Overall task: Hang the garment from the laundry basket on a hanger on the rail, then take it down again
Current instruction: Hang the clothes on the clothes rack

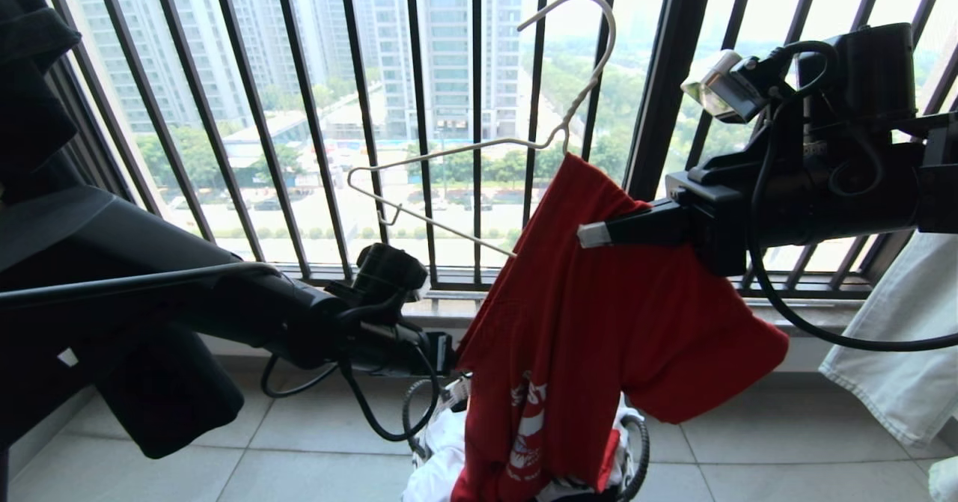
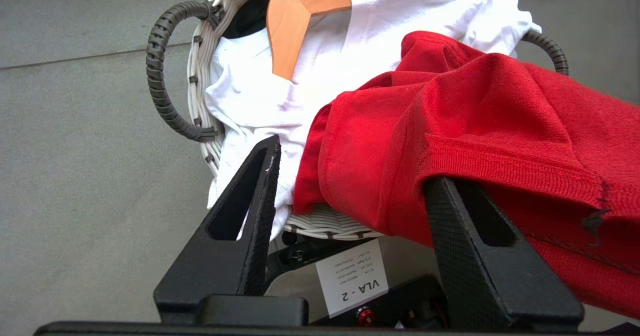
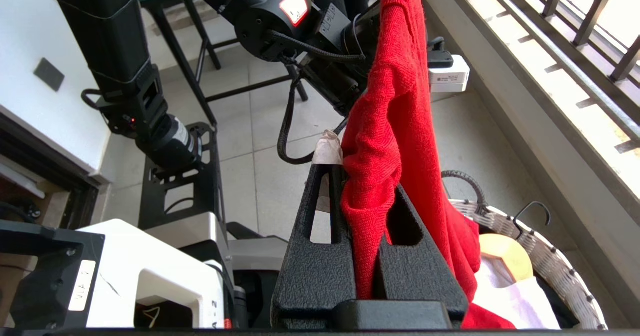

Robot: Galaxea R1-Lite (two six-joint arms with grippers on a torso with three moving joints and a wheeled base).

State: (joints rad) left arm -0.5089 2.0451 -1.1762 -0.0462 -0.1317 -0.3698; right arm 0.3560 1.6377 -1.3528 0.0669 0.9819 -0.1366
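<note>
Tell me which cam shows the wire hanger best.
Head view. The hanger shows whole against the window railing: hook up, one shoulder bare, the other inside the red T-shirt held by the right pincer. Neither wrist view shows it; only a tan wooden hanger appears there.

You have the garment hanging from the right gripper over the laundry basket — the hanger pokes out of it leftward, before the window railing — left gripper at its collar.

Bright daylight floods through the window railing, backlighting dark foreground arms; views sharp.
</note>
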